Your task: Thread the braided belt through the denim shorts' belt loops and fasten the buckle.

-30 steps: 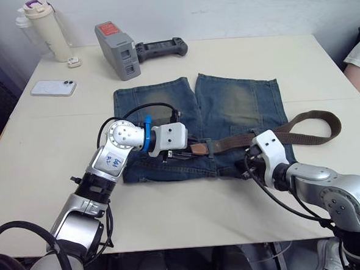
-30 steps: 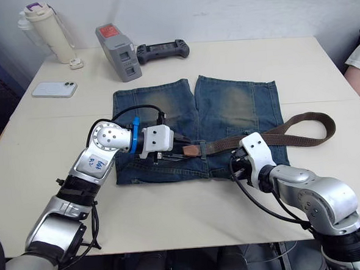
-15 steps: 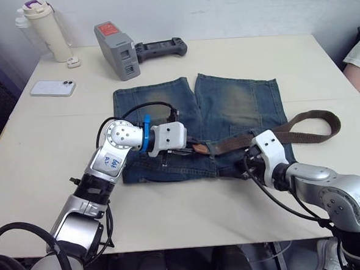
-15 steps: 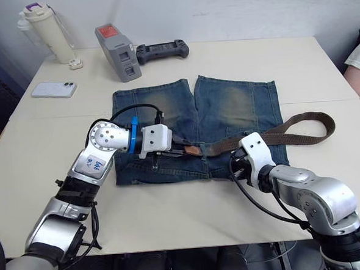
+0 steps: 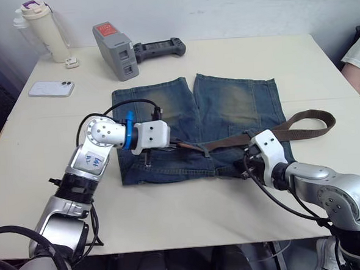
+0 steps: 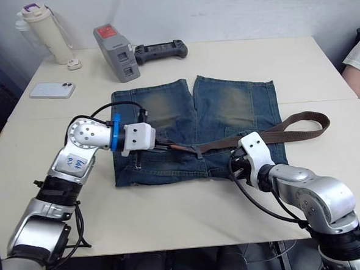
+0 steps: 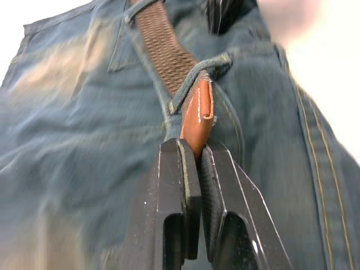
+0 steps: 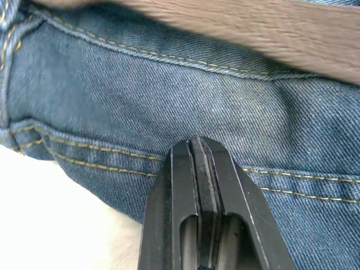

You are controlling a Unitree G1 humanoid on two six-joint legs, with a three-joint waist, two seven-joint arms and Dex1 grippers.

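Now we hold the braided belt [image 5: 253, 135] by its leather tip, our left gripper [image 7: 191, 163] clamped on it over the denim shorts [image 5: 227, 107] on the table [image 5: 323, 71]. It runs crosswise along the waistband, tip toward our left, through a belt loop [image 7: 197, 76] just past the fingers, its far end curving off the shorts to our right. Our right gripper [image 8: 197, 149] is pressed closed against the waistband.

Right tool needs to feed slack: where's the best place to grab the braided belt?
Take the braided belt on the flat stretch just past the denim shorts, coming from above with the fingers across its width. There it lies flat and exposed, before curving into the loop on the table.
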